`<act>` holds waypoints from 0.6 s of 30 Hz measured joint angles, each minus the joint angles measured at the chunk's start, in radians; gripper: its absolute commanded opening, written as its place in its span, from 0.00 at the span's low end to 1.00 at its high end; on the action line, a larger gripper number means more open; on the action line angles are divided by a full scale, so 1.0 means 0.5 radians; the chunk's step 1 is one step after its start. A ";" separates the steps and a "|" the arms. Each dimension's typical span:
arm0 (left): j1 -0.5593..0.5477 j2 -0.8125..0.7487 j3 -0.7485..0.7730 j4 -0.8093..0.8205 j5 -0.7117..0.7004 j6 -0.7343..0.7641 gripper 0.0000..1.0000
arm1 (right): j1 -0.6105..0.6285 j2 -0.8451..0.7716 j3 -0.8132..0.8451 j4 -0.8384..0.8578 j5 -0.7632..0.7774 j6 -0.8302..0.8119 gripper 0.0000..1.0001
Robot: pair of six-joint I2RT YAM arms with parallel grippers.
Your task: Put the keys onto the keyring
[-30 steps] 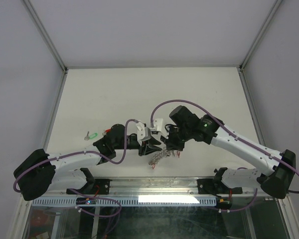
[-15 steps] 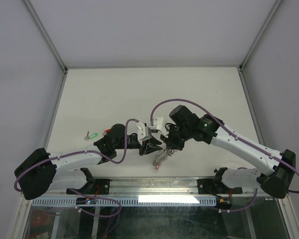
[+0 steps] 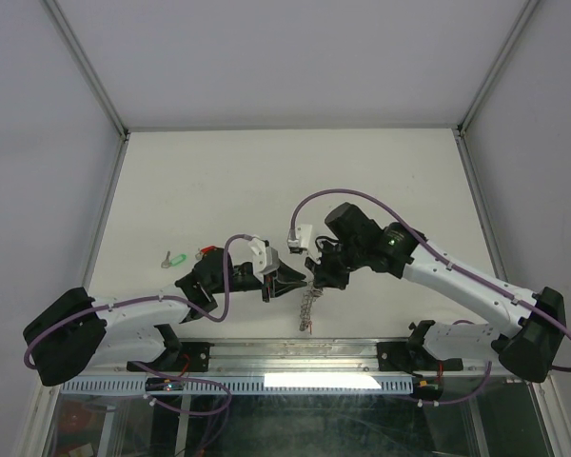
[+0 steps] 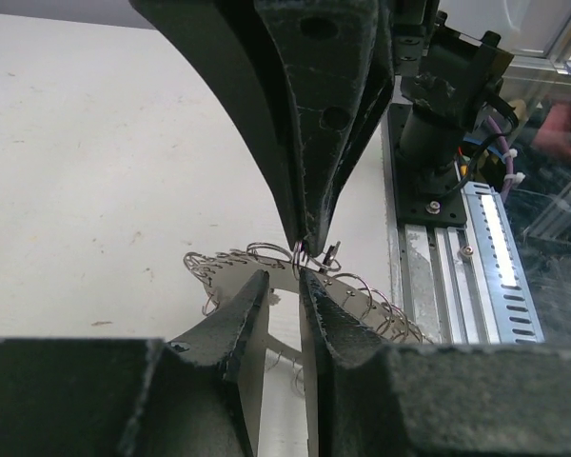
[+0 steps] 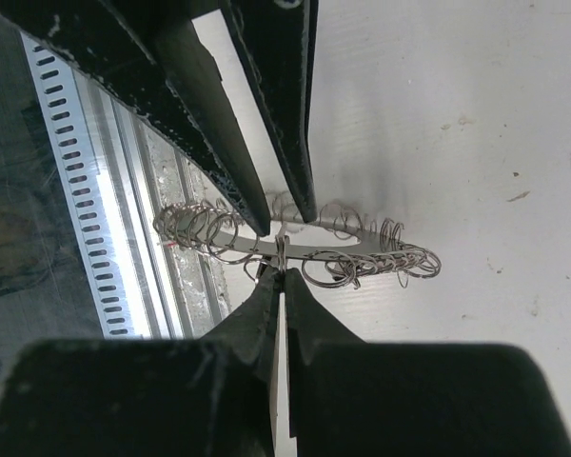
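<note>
The keyring (image 3: 309, 307) hangs edge-on just above the table near its front edge. It is a flat grey plate (image 5: 324, 250) fringed with small wire rings. My right gripper (image 5: 283, 269) is shut on one of those small rings at the rim. My left gripper (image 4: 284, 281) faces it from the other side, with a narrow gap between its fingers (image 4: 252, 300) and nothing gripped in that gap. The plate (image 4: 226, 278) lies just beyond the left tips. Two keys lie on the table to the left, one with a green head (image 3: 177, 257) and one with a red head (image 3: 207, 251).
A slotted metal rail (image 3: 295, 357) runs along the table's near edge, close under the keyring. The left arm's base clamp (image 4: 438, 181) stands beside it. Purple cables (image 3: 309, 202) loop over both arms. Frame posts rise at the far corners.
The left gripper's jaws have narrowed and its arm has shifted slightly left. The keyring has swung from a splayed tilt to hanging edge-on. The right gripper keeps its hold.
</note>
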 measured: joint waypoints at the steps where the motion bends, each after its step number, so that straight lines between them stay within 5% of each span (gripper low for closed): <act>1: 0.000 0.001 0.000 0.008 0.003 0.000 0.17 | -0.006 0.000 0.000 0.007 -0.011 0.002 0.00; 11: 0.000 0.073 0.045 0.010 0.082 0.005 0.17 | -0.021 0.000 -0.001 0.057 -0.069 0.016 0.00; 18: 0.000 0.092 0.074 -0.017 0.119 0.018 0.02 | -0.021 0.001 -0.001 0.064 -0.091 0.015 0.00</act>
